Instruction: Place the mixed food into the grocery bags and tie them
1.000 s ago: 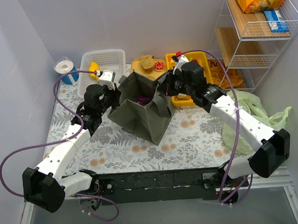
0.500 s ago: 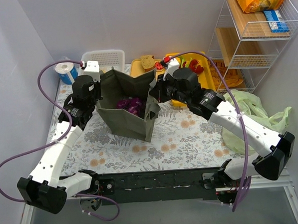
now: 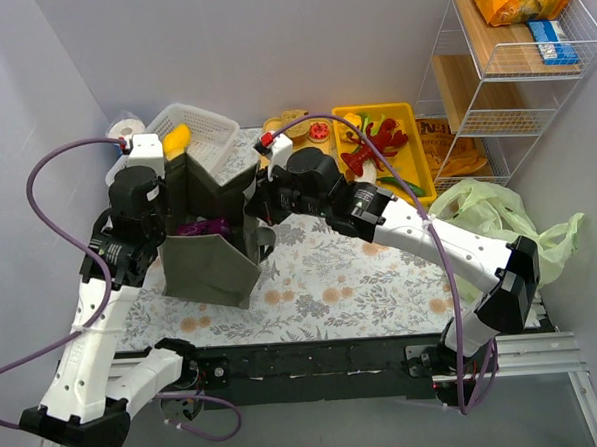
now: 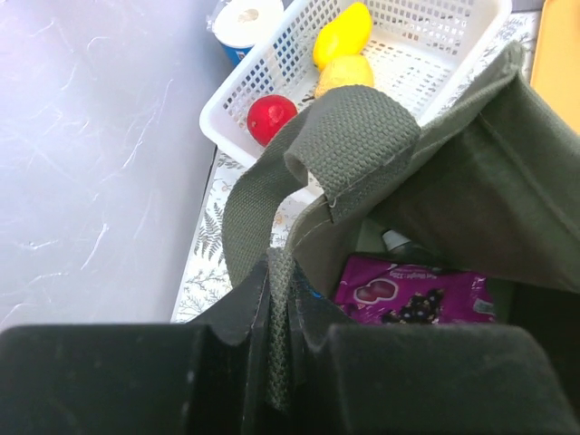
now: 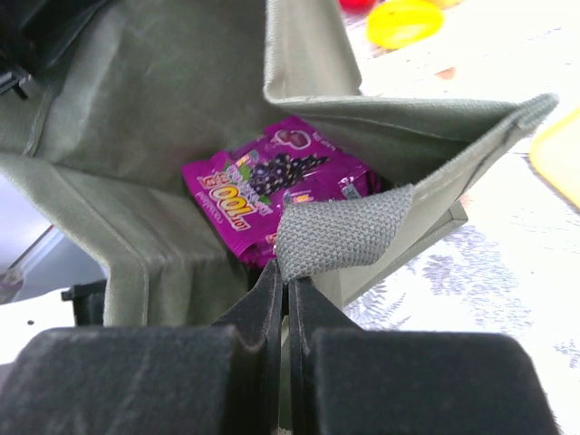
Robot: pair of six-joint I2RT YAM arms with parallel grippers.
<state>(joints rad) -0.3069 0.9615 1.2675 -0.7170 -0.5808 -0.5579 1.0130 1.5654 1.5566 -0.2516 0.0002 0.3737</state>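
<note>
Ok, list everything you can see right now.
dark olive fabric tote: 1, olive-grey, table's left, open
purple snack packet: 1, purple, inside the tote
white slatted plastic basket: 1, white, behind the tote
yellow toy pieces: 2, yellow, in the basket
red round toy: 1, red, in the basket
yellow trays: 2, yellow, far centre
red lobster: 1, red, on a tray
pale-green plastic bag: 1, green, table's right
wire shelf rack: 1, white, far right
paper roll: 1, white, far-left corner
left gripper: 1, black, shut on one tote strap
right gripper: 1, black, shut on the other strap
</note>
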